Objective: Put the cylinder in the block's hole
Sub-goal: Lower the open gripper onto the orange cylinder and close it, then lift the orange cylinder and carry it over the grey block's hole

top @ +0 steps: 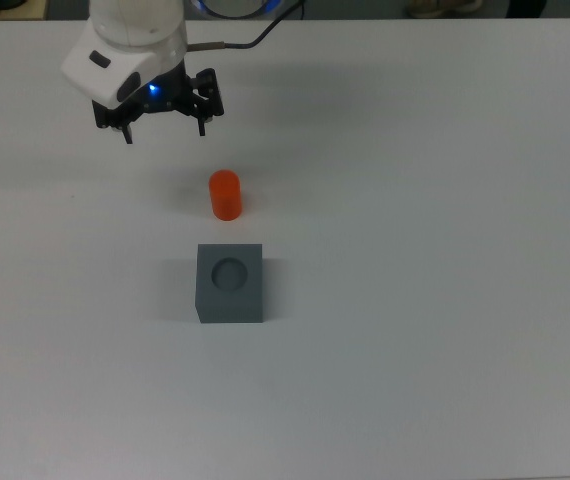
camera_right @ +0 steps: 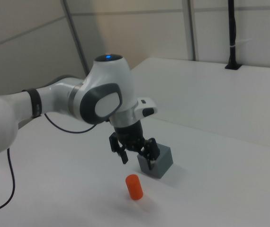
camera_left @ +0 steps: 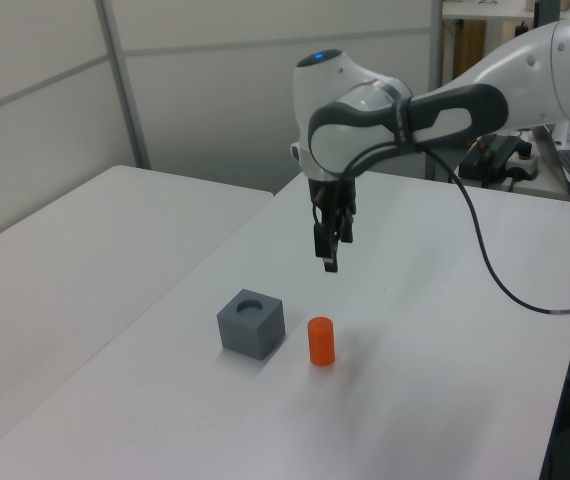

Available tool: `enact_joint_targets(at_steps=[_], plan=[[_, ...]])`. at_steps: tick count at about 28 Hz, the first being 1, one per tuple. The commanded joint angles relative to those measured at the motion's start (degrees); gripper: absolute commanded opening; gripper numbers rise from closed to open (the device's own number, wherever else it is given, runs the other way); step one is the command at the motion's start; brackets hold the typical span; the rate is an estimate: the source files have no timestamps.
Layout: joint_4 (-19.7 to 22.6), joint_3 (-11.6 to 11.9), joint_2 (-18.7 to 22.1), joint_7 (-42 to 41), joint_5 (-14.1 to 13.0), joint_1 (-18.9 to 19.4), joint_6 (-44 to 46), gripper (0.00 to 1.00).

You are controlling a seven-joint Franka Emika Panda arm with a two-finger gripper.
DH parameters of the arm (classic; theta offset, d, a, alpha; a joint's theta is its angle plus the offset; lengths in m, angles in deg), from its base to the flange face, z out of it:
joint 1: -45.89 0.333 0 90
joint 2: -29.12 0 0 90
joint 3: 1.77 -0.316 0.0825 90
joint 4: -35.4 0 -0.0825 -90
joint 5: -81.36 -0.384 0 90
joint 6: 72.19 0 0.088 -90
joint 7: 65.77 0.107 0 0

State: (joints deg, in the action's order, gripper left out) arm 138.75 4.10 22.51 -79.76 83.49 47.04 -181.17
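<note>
The orange-red cylinder [top: 225, 194] stands upright on the white table, just beyond the dark grey block [top: 230, 300], whose round hole faces up. The two stand close together but apart. My gripper [top: 165, 130] hangs in the air above the table, up and to the left of the cylinder in the top view. It is open, with its fingers spread wide and nothing between them. In the left view the gripper [camera_left: 329, 262] hovers well above the cylinder [camera_left: 321, 341] and the block [camera_left: 251, 323]. In the right view the gripper [camera_right: 137, 161] partly covers the block [camera_right: 162, 163], with the cylinder [camera_right: 135, 187] below it.
A black cable [camera_left: 485, 270] trails from the arm over the table. A second white table [camera_left: 55, 260] adjoins at the left view's left. Electronics [camera_left: 500, 155] sit beyond the table's far right edge. A black post [camera_right: 230, 42] stands on the far table in the right view.
</note>
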Motion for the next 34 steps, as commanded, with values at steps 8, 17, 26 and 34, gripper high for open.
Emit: enact_joint_targets(at_steps=[8, 17, 26, 34], plan=[[9.2, -3.4, 1.6, -0.4, 0.1, 0.9, -8.0, 1.0], [8.4, -4.3, -3.5, 0.9, 0.8, 2.0, -10.3, 1.0], [8.2, -4.7, -6.4, 1.1, 1.0, 2.4, -14.0, 1.0], [7.0, -5.0, -7.2, 1.4, 1.0, 2.3, -14.3, 0.37]])
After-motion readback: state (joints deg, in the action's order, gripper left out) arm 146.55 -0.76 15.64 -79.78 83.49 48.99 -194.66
